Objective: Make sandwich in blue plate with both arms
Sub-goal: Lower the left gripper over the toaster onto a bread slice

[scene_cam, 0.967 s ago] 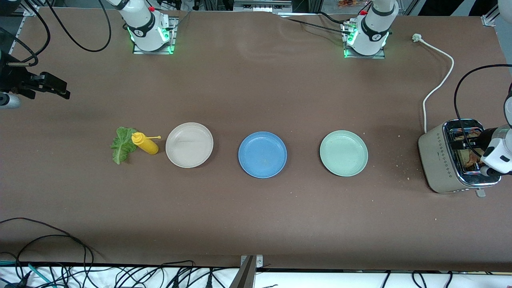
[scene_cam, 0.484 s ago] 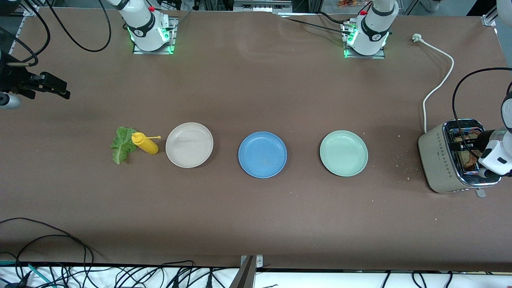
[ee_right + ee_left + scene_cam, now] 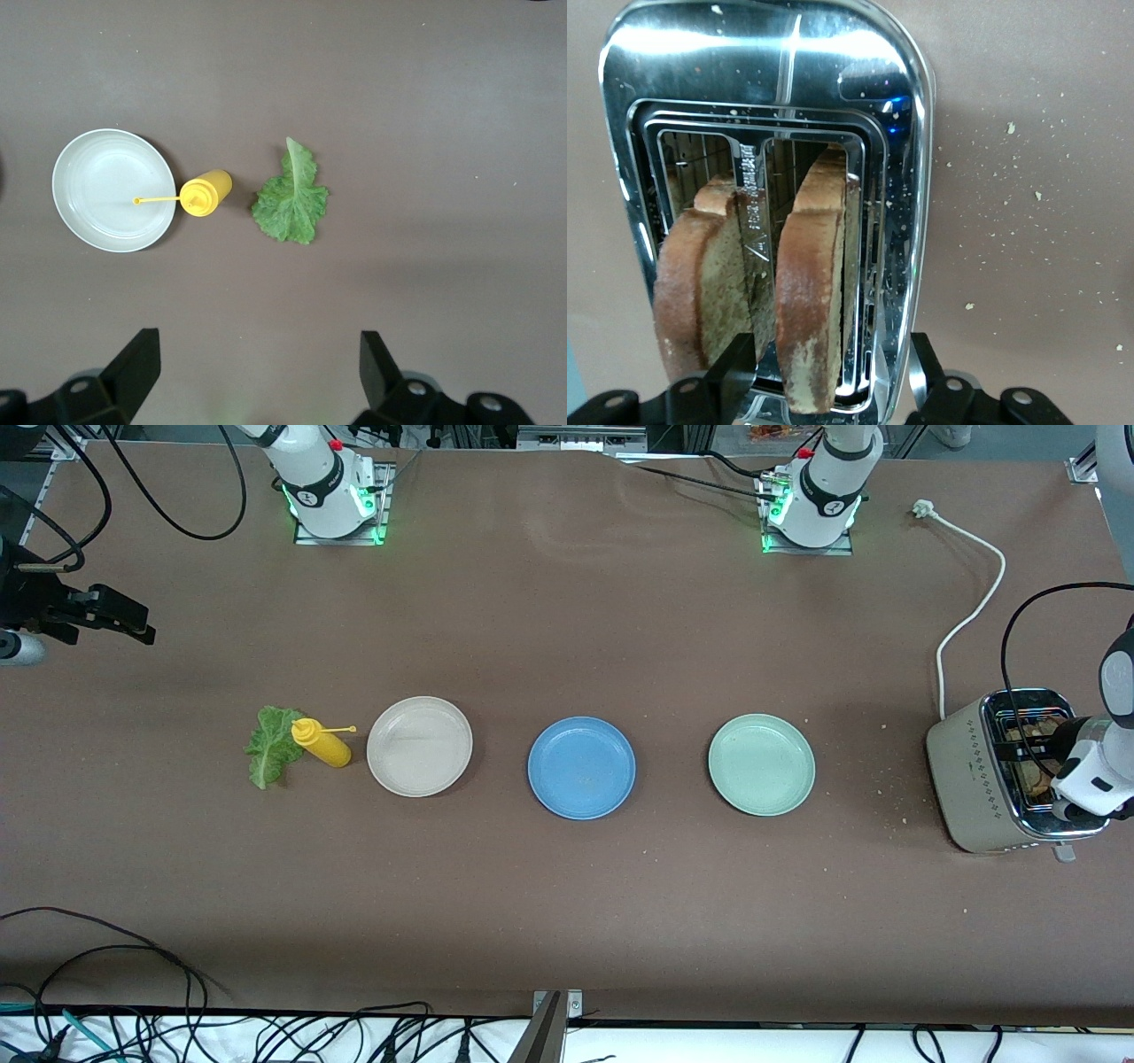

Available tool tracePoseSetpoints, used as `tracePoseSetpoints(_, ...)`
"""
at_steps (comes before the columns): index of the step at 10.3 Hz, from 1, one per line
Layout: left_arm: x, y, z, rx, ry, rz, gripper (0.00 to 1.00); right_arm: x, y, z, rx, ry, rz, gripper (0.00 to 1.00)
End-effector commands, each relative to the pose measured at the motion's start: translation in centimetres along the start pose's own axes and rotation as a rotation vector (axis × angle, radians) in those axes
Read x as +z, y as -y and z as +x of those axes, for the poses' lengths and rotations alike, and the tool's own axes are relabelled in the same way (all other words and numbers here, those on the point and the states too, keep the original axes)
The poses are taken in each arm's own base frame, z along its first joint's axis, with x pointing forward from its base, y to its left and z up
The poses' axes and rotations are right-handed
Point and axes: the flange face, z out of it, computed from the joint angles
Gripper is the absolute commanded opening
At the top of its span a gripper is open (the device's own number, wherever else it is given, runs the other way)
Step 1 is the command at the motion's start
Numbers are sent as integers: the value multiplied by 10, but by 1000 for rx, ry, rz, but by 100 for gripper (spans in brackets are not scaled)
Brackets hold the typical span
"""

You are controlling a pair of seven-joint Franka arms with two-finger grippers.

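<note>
Over the toaster (image 3: 992, 779), left pincer (image 3: 833, 376) straddles a bread slice (image 3: 811, 301).

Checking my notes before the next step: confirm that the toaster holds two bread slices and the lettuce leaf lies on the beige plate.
One detail is wrong. The toaster does hold two bread slices, but the lettuce leaf lies on the bare table beside the yellow bottle, not on the beige plate; the right wrist view shows it.
</note>
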Motion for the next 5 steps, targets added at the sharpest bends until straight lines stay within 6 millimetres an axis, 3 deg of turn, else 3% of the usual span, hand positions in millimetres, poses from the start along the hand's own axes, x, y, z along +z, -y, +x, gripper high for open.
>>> tracePoseSetpoints(1, -3, 1, 3, 26, -10, 30, 52, -6, -1, -2, 10, 1, 3, 100)
tracePoseSetpoints(4, -3, 3, 3, 23, -11, 29, 0, -7, -2, -3, 11, 1, 5, 100)
tracePoseSetpoints(5, -4, 4, 3, 21, -12, 28, 0, -6, -2, -3, 11, 3, 5, 100)
